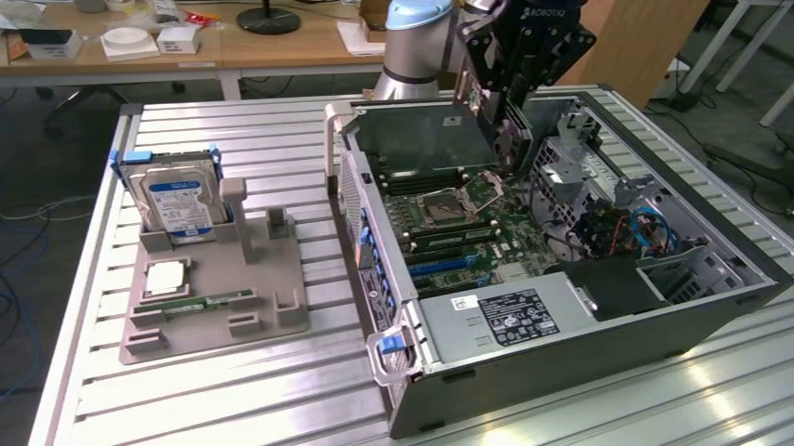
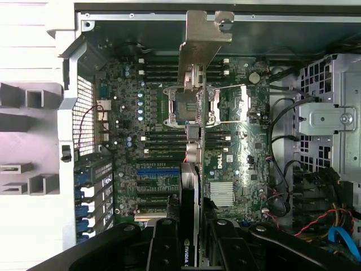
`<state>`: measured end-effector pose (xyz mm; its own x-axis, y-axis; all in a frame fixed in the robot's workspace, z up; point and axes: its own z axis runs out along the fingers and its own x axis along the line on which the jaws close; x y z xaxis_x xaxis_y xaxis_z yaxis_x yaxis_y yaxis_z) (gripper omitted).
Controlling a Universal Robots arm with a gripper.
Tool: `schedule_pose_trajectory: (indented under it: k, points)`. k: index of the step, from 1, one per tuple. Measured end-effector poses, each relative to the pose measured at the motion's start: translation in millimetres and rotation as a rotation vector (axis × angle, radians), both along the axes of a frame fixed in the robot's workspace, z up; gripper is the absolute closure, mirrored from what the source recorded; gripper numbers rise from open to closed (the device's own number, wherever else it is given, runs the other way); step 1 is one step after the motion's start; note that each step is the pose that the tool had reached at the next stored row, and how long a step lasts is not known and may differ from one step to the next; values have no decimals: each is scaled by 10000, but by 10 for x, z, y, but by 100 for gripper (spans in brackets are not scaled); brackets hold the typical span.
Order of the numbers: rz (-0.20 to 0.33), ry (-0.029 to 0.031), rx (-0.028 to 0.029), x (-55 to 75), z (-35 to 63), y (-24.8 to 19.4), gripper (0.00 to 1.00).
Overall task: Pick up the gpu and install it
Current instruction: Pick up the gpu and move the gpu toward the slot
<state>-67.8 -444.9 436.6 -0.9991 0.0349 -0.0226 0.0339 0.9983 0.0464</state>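
Slatted aluminium table point(image 1: 248, 390) in a workshop room, wooden desks point(image 1: 285, 46) along the back wall

- Gripper point(image 1: 492, 93) point(image 2: 190, 228) hangs over the far end of an open computer case point(image 1: 559, 362). Its black fingers point(image 2: 163, 248) are clamped on the gpu point(image 1: 422, 139) point(image 2: 190, 189), one on each flat face.
- Gpu is held up on edge above the case, not in any slot. From the exterior view its dark face tilts toward the exterior view's left. The wrist view looks down along its thin edge, with a green-and-white maker's mark near the fingers and the silver end bracket point(image 2: 201, 36) at the far end.
- Directly under the card: motherboard point(image 1: 466, 228) point(image 2: 237, 147), with the card's edge running across the processor socket point(image 1: 444, 206) point(image 2: 169, 107). A blue expansion slot point(image 2: 158, 170) lies just beside the card's line. Cannot tell how far the card's lower edge sits off the board.
- Drive cage and red and blue cables point(image 1: 633, 228) sit at the case's side toward the exterior view's right.
- Well apart, at the exterior view's left: grey parts holder point(image 1: 267, 321) on the table, carrying a hard drive point(image 1: 174, 204) standing upright, a processor chip point(image 1: 164, 279) lying flat and a green memory stick point(image 1: 208, 301) lying in its groove
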Motion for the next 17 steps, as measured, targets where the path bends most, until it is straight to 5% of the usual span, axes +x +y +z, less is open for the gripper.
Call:
schedule_pose_trajectory:
  k: [17]
  points:
    - [0,0,0,96,0,-4,74]
